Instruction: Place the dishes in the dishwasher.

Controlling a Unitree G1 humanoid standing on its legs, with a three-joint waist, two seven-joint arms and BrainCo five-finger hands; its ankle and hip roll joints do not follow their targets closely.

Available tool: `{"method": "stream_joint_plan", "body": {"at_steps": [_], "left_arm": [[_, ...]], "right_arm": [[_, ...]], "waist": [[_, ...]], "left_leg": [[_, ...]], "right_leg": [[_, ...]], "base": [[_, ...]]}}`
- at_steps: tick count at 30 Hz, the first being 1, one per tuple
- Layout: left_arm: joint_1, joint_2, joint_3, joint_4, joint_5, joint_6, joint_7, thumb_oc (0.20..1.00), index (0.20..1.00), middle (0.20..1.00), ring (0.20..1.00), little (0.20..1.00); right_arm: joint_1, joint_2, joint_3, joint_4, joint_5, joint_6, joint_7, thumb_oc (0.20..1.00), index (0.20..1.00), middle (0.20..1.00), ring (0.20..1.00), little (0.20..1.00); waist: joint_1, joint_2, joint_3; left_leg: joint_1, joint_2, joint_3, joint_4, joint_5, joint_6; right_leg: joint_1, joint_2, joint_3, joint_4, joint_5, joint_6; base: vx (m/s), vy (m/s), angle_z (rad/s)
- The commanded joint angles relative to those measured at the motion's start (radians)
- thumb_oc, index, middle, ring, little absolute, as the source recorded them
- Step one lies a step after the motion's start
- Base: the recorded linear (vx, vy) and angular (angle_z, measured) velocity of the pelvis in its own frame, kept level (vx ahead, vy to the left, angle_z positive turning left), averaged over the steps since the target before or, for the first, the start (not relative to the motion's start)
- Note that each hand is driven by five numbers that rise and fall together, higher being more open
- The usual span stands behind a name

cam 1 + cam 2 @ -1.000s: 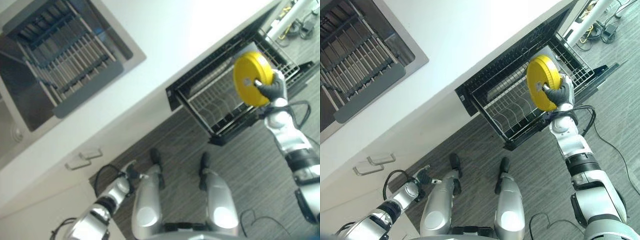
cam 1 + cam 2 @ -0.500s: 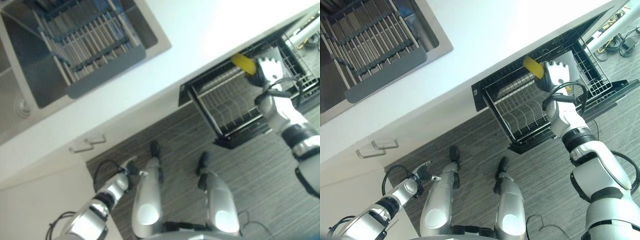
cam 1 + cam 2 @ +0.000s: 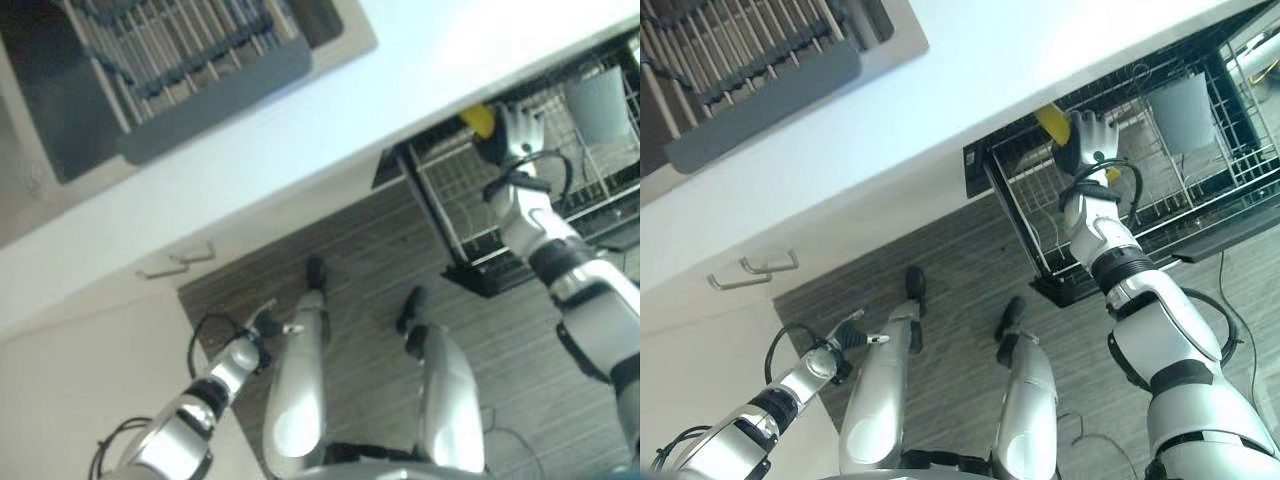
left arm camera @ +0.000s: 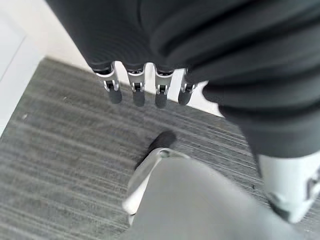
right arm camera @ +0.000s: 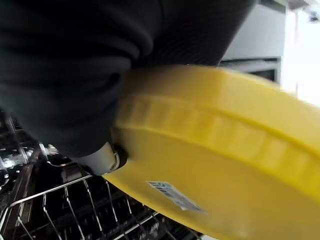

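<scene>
The right robot hand (image 3: 1087,148) reaches into the pulled-out dishwasher rack (image 3: 1160,205) and holds the yellow plate (image 5: 215,160) over the wire tines at the side of the rack nearest the robot. In the right wrist view its thumb presses on the underside of the plate, near the rim, so the robot hand is closed around the plate's edge in a pinch. The plate is above the rack wires and, as far as I can see, not yet standing between them. I judge the plate to be stiff, light and smooth, probably plastic, so it can slip if the pinch loosens; the rim is the good place to hold it, because the flat face gives nothing to catch. A grey container (image 3: 1185,110) stands deeper in the rack. The left robot hand (image 4: 145,87) hangs low over the floor (image 4: 55,165), well apart from the rack, fingers straight and holding nothing
</scene>
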State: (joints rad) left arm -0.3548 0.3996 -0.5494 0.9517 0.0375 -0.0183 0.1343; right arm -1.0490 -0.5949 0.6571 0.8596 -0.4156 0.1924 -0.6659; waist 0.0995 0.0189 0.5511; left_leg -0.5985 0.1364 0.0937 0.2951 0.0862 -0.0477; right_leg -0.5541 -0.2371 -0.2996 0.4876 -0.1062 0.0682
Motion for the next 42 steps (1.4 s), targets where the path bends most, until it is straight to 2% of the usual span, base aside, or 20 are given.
{"method": "stream_joint_plan", "body": {"at_steps": [1, 5, 8, 11, 16, 19, 23, 24, 26, 27, 30, 32, 33, 36, 39, 42], "left_arm": [[0.074, -0.038, -0.049, -0.030, -0.028, -0.046, 0.023, 1.000, 1.000, 1.000, 1.000, 1.000], [0.094, -0.038, -0.077, -0.080, -0.051, -0.079, 0.041, 1.000, 1.000, 1.000, 1.000, 1.000], [0.104, -0.038, -0.090, -0.086, -0.055, -0.106, 0.059, 1.000, 1.000, 1.000, 1.000, 1.000], [0.106, -0.039, -0.104, -0.090, -0.071, -0.140, 0.080, 1.000, 1.000, 1.000, 1.000, 1.000], [0.103, -0.037, -0.121, -0.110, -0.089, -0.148, 0.094, 1.000, 1.000, 1.000, 1.000, 1.000], [0.105, -0.030, -0.130, -0.122, -0.090, -0.149, 0.104, 1.000, 1.000, 1.000, 1.000, 1.000], [0.117, -0.020, -0.139, -0.147, -0.095, -0.147, 0.120, 1.000, 1.000, 1.000, 1.000, 1.000], [0.123, -0.016, -0.139, -0.159, -0.092, -0.146, 0.123, 1.000, 1.000, 1.000, 1.000, 1.000], [0.126, -0.015, -0.141, -0.170, -0.095, -0.139, 0.127, 1.000, 1.000, 1.000, 1.000, 1.000], [0.130, -0.013, -0.141, -0.175, -0.097, -0.140, 0.128, 1.000, 1.000, 1.000, 1.000, 1.000], [0.132, -0.017, -0.147, -0.178, -0.108, -0.144, 0.131, 1.000, 1.000, 1.000, 1.000, 1.000], [0.129, -0.027, -0.147, -0.187, -0.113, -0.135, 0.133, 1.000, 1.000, 1.000, 1.000, 1.000], [0.130, -0.034, -0.135, -0.203, -0.142, -0.115, 0.140, 1.000, 1.000, 1.000, 1.000, 1.000], [0.127, -0.040, -0.103, -0.215, -0.152, -0.083, 0.126, 1.000, 1.000, 1.000, 1.000, 1.000], [0.120, -0.041, -0.093, -0.224, -0.143, -0.053, 0.105, 1.000, 1.000, 1.000, 1.000, 1.000], [0.118, -0.058, -0.077, -0.203, -0.172, -0.031, 0.095, 1.000, 1.000, 1.000, 1.000, 1.000]], "right_arm": [[-0.054, -0.091, -0.038, 0.042, -0.040, 0.046, -0.139, 0.200, 0.200, 0.200, 0.200, 0.200], [-0.064, -0.104, -0.039, 0.040, -0.104, 0.055, -0.235, 0.200, 0.200, 0.200, 0.200, 0.200], [-0.075, -0.116, -0.022, 0.051, -0.184, 0.100, -0.291, 0.200, 0.200, 0.200, 0.200, 0.200], [-0.083, -0.122, 0.009, 0.081, -0.193, 0.133, -0.362, 0.200, 0.200, 0.200, 0.200, 0.200], [-0.100, -0.127, 0.038, 0.118, -0.200, 0.156, -0.388, 0.200, 0.200, 0.200, 0.200, 0.200], [-0.120, -0.134, 0.067, 0.145, -0.190, 0.201, -0.396, 0.200, 0.200, 0.200, 0.200, 0.200], [-0.120, -0.143, 0.070, 0.139, -0.124, 0.197, -0.413, 0.200, 0.200, 0.200, 0.200, 0.200], [-0.121, -0.150, 0.066, 0.127, -0.108, 0.202, -0.390, 1.000, 1.000, 1.000, 1.000, 1.000], [-0.114, -0.148, 0.061, 0.115, -0.067, 0.208, -0.363, 1.000, 1.000, 1.000, 1.000, 1.000], [-0.104, -0.146, 0.055, 0.112, -0.022, 0.180, -0.356, 1.000, 1.000, 1.000, 1.000, 1.000], [-0.084, -0.104, -0.002, 0.128, 0.142, 0.031, -0.326, 1.000, 1.000, 1.000, 1.000, 1.000], [-0.066, -0.063, -0.063, 0.144, 0.286, -0.148, -0.194, 1.000, 1.000, 1.000, 1.000, 1.000], [-0.049, -0.021, -0.105, 0.148, 0.469, -0.216, 0.008, 1.000, 1.000, 1.000, 1.000, 1.000], [-0.014, 0.011, -0.171, 0.159, 0.778, -0.284, 0.139, 1.000, 1.000, 1.000, 1.000, 1.000], [0.014, 0.055, -0.299, 0.177, 1.061, -0.308, 0.348, 1.000, 1.000, 1.000, 1.000, 1.000], [0.038, 0.090, -0.371, 0.176, 1.176, -0.331, 0.505, 1.000, 1.000, 1.000, 1.000, 1.000]], "waist": [[0.017, 0.062, -0.031], [0.018, 0.080, -0.031], [0.020, 0.089, -0.031], [0.023, 0.098, -0.031], [0.026, 0.109, -0.031], [0.031, 0.110, -0.031], [0.032, 0.110, -0.031], [0.030, 0.109, -0.031], [0.028, 0.109, -0.031], [0.027, 0.109, -0.031], [0.026, 0.116, -0.031], [0.027, 0.121, -0.031], [0.028, 0.124, -0.031], [0.023, 0.122, -0.031], [0.015, 0.123, -0.031], [0.008, 0.121, -0.031]], "left_leg": [[-0.003, -0.045, -0.028, 0.034, -0.132, 0.008], [-0.047, -0.054, -0.024, 0.037, -0.128, 0.011], [-0.063, -0.058, -0.024, 0.040, -0.127, 0.012], [-0.082, -0.061, -0.021, 0.040, -0.123, 0.013], [-0.104, -0.063, -0.020, 0.045, -0.123, 0.015], [-0.117, -0.066, -0.024, 0.050, -0.126, 0.014], [-0.133, -0.063, -0.022, 0.046, -0.122, 0.013], [-0.137, -0.063, -0.020, 0.044, -0.122, 0.012], [-0.137, -0.061, -0.018, 0.041, -0.121, 0.011], [-0.139, -0.062, -0.018, 0.042, -0.122, 0.012], [-0.142, -0.062, -0.014, 0.045, -0.125, 0.012], [-0.145, -0.064, -0.010, 0.045, -0.126, 0.012], [-0.144, -0.062, -0.005, 0.042, -0.124, 0.010], [-0.135, -0.053, 0.007, 0.043, -0.124, 0.008], [-0.118, -0.047, 0.017, 0.040, -0.126, 0.006], [-0.095, -0.046, 0.024, 0.037, -0.126, 0.003]], "right_leg": [[-0.044, 0.059, 0.029, 0.087, -0.101, -0.001], [-0.094, 0.048, 0.036, 0.114, -0.109, -0.001], [-0.112, 0.043, 0.037, 0.125, -0.113, -0.001], [-0.128, 0.039, 0.034, 0.127, -0.112, 0.000], [-0.152, 0.034, 0.035, 0.135, -0.112, 0.000], [-0.160, 0.033, 0.032, 0.134, -0.113, 0.000], [-0.174, 0.033, 0.029, 0.131, -0.110, 0.001], [-0.178, 0.034, 0.030, 0.129, -0.110, 0.002], [-0.180, 0.035, 0.033, 0.127, -0.109, 0.002], [-0.182, 0.036, 0.034, 0.127, -0.111, 0.000], [-0.187, 0.037, 0.039, 0.134, -0.116, -0.005], [-0.191, 0.038, 0.041, 0.132, -0.117, -0.009], [-0.194, 0.040, 0.045, 0.133, -0.116, -0.014], [-0.194, 0.038, 0.044, 0.134, -0.113, -0.019], [-0.188, 0.042, 0.052, 0.137, -0.120, -0.025], [-0.170, 0.045, 0.052, 0.140, -0.127, -0.027]], "base": [[-0.04, 0.098, -0.02], [-0.05, 0.072, 0.03], [-0.03, 0.042, 0.02], [-0.03, 0.041, 0.01], [-0.03, 0.021, 0.02], [0.00, 0.000, 0.00], [-0.01, 0.003, 0.03], [0.00, 0.000, 0.00], [0.00, 0.016, 0.00], [0.01, 0.048, -0.01], [0.01, 0.048, -0.01], [0.01, 0.034, 0.00], [0.02, 0.032, 0.00], [0.02, 0.038, 0.01], [0.01, 0.049, -0.03], [0.00, 0.027, -0.09]]}}
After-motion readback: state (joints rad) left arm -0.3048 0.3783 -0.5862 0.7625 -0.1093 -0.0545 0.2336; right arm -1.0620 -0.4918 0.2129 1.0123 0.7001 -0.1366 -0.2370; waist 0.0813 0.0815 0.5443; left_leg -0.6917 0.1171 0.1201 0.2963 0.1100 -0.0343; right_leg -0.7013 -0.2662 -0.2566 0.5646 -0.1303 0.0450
